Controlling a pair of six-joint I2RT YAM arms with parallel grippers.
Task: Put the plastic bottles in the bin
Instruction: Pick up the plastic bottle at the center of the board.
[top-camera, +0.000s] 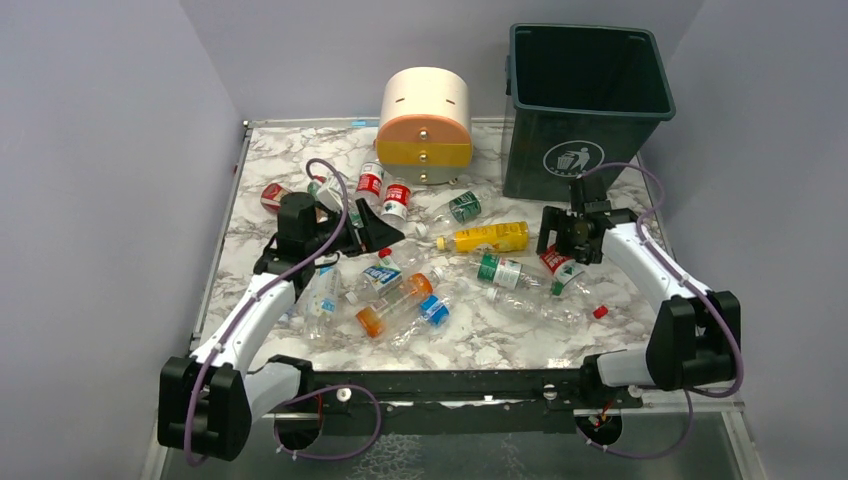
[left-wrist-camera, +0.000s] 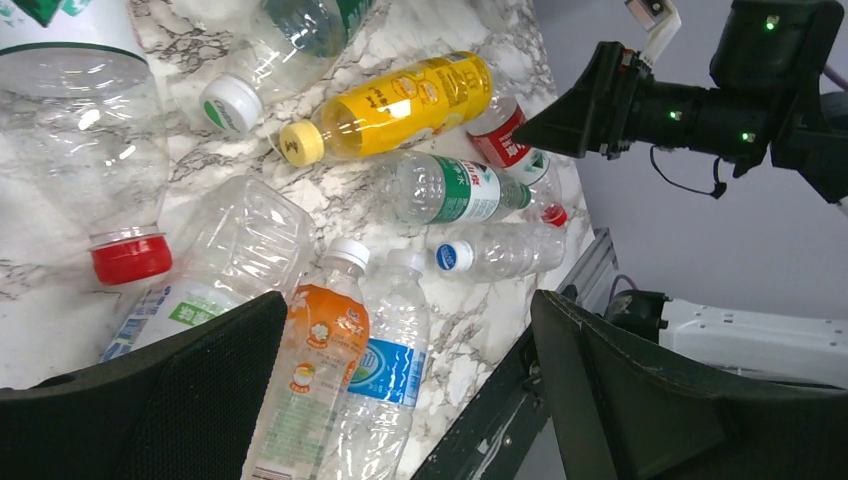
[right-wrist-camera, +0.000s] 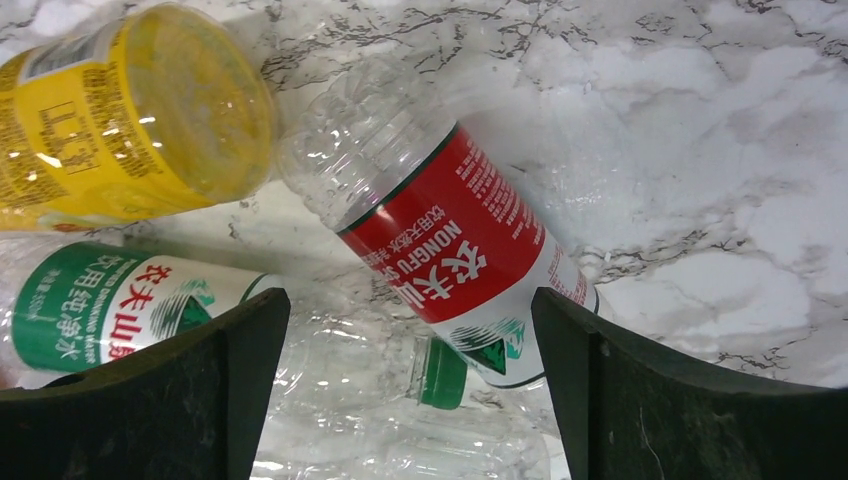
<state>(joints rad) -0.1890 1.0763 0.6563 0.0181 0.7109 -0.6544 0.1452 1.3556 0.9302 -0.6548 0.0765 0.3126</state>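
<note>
We see no bottles (top-camera: 490, 237) in the bin (top-camera: 585, 150) yet, all lie on the bench (top-camera: 500, 340), and our left claw (left-wrist-camera: 410, 300) and right claw (right-wrist-camera: 408, 305) are open and empty.

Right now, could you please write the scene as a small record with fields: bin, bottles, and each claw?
bin: dark green, upright at the far right; nothing visible inside
bottles: lying scattered on the marble table
left claw: open, above the bottles on the left, holding nothing
right claw: open, over a red-label bottle, beside the yellow bottle
</note>
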